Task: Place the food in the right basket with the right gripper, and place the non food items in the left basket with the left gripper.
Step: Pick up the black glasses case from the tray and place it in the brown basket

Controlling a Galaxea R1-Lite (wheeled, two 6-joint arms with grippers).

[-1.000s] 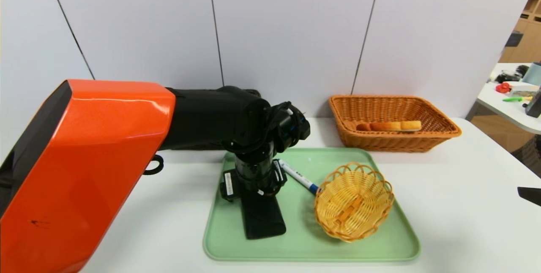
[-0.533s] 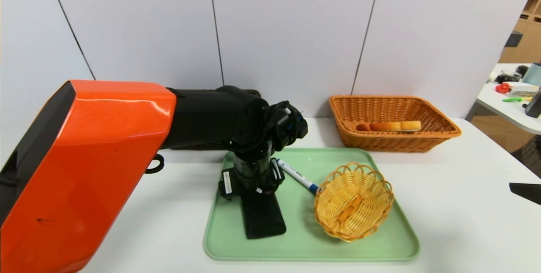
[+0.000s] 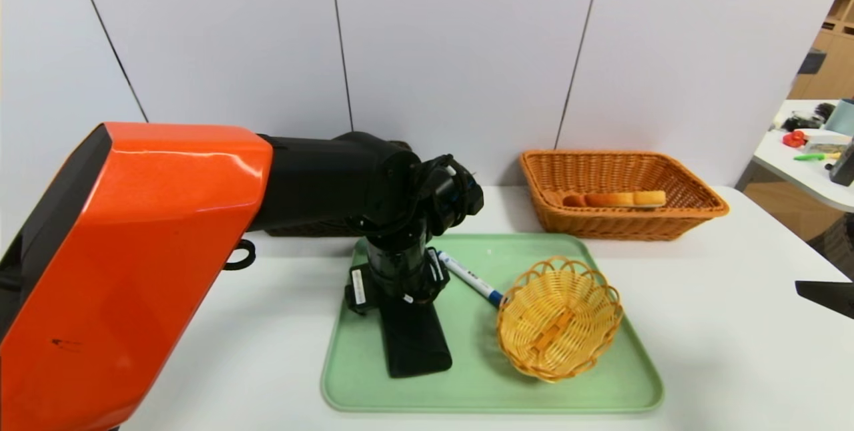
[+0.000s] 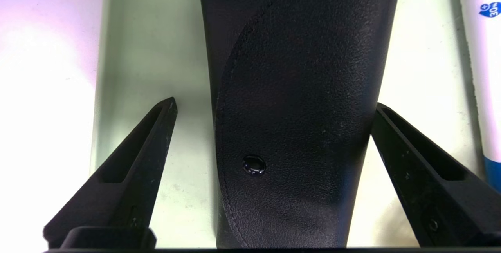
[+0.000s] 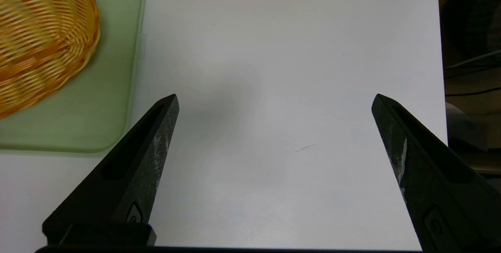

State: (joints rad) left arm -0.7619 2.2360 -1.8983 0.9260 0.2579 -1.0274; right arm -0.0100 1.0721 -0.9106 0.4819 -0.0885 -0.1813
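Shifted: L end effector [image 4: 276, 103] astride grained blk pouch [image 4: 293, 69], R [image 5: 276, 96] above tbl [image 5: 282, 190].

Dark brown basket [image 3: 313, 228]: mostly hidden behind the left arm [image 3: 320, 181].
Black pouch [image 3: 415, 344]: upper part covered by the left gripper [image 4: 274, 116] in the head view.
Right gripper [image 5: 276, 98]: mostly beyond the head view's edge.

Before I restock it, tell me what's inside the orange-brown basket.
The orange-brown basket holds bread with a browned crust, lying low inside. The front rim and wall cover part of the basket's floor, so anything lying there cannot be seen.
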